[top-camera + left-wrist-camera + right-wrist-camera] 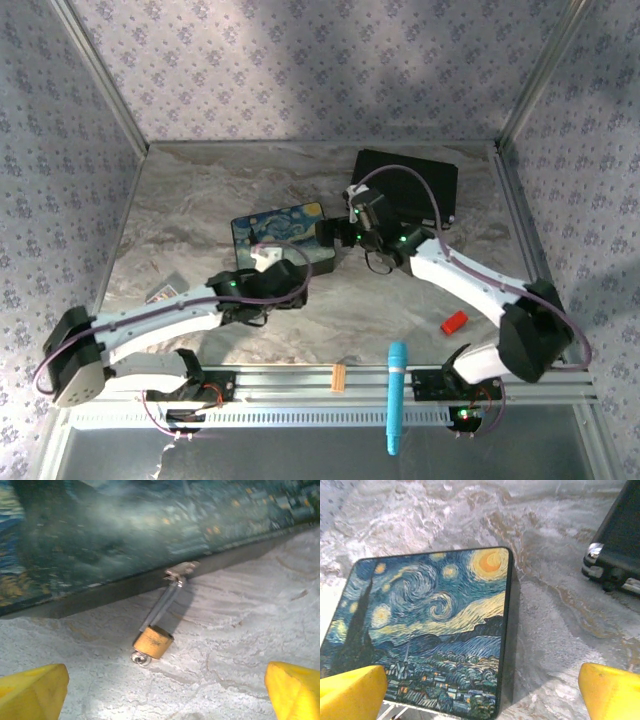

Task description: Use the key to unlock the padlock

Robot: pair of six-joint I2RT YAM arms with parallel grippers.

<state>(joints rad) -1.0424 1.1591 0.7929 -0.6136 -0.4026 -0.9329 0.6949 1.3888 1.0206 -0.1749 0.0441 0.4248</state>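
Observation:
The padlock is a small brass body lying on the marble table just ahead of my left gripper. Its thin silvery shackle runs up to the hasp on the side of the starry-night tin. A small silvery bit sticks out at the body's lower end; I cannot tell whether it is the key. My left gripper is open, with nothing between its yellow fingertips. My right gripper hangs open over the near right corner of the tin, holding nothing.
A black case lies behind the right gripper. A red block, a blue pen-like stick and a small wooden piece sit near the front rail. A small flat item lies at the left.

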